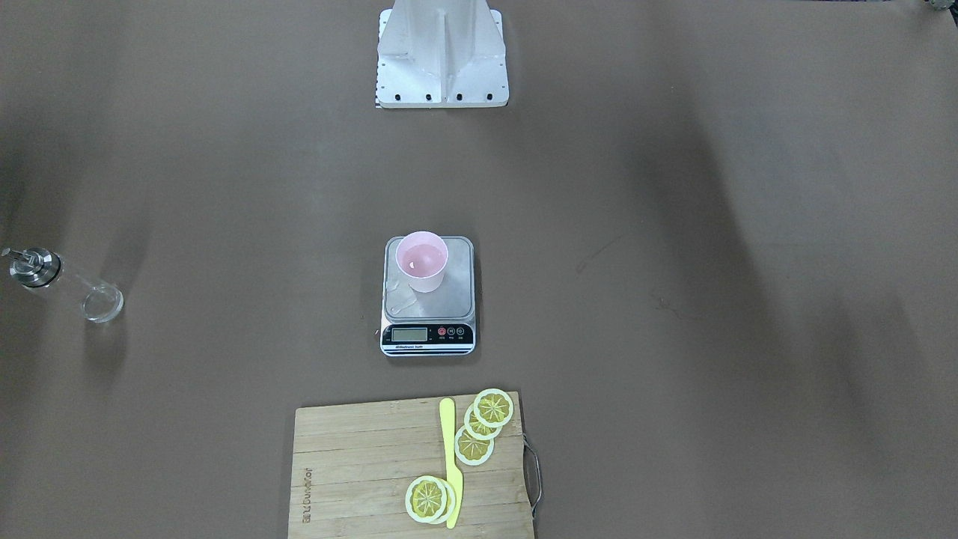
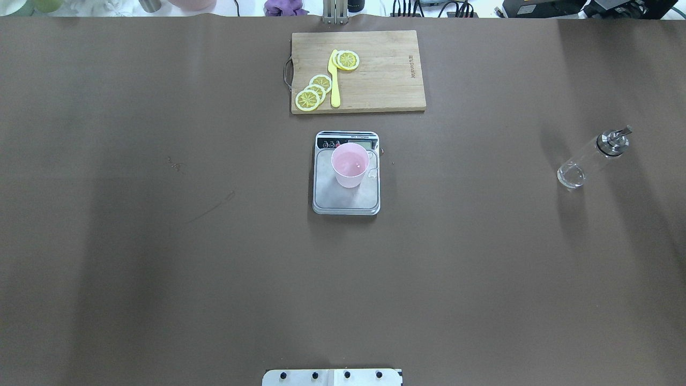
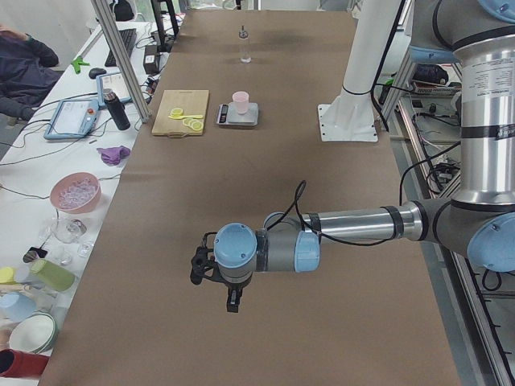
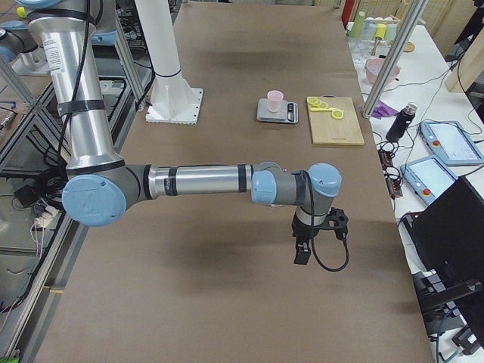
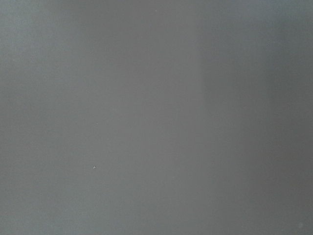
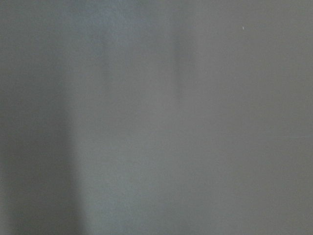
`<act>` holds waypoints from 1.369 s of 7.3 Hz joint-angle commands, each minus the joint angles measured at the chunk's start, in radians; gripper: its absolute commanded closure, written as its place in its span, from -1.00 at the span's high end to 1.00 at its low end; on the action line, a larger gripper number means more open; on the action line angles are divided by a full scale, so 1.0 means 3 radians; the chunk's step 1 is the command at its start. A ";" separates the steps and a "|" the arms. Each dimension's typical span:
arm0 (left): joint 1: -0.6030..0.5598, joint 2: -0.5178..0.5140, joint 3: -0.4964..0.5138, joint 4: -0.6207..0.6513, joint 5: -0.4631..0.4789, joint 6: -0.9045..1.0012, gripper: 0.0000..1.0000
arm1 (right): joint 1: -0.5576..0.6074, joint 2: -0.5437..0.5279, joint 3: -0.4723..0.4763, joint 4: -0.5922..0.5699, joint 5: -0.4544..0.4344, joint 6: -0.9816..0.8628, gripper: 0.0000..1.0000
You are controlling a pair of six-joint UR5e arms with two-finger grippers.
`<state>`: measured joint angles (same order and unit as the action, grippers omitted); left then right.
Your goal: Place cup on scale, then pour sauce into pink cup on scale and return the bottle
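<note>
Only sidelong, left gripper (image 3: pixel 232 303) and right gripper (image 4: pixel 302 255), openness indiscernible.

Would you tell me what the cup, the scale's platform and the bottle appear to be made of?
The cup looks like matte plastic: opaque, evenly pale pink, no glare; ceramic is not excluded. The scale has a platform that looks like brushed steel: silver-grey with dull reflections. The bottle looks like clear glass, see-through; its top looks like polished metal, with bright glints.
</note>
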<state>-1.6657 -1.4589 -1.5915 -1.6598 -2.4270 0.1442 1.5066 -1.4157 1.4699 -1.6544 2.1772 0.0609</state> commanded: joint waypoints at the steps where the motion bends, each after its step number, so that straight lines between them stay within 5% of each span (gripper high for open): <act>1: 0.0141 -0.0040 -0.0063 -0.0010 0.0240 -0.0005 0.96 | 0.0004 -0.0240 -0.0016 0.0242 0.0009 -0.0024 1.00; 10: 0.0357 -0.0219 -0.0207 0.0358 0.0400 -0.0005 0.96 | 0.0004 -0.0379 -0.0093 0.0897 0.0156 -0.0039 1.00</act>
<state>-1.5577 -1.5255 -1.6537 -1.5523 -2.3071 0.1426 1.5076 -1.5271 1.4486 -1.3918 2.2033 0.0478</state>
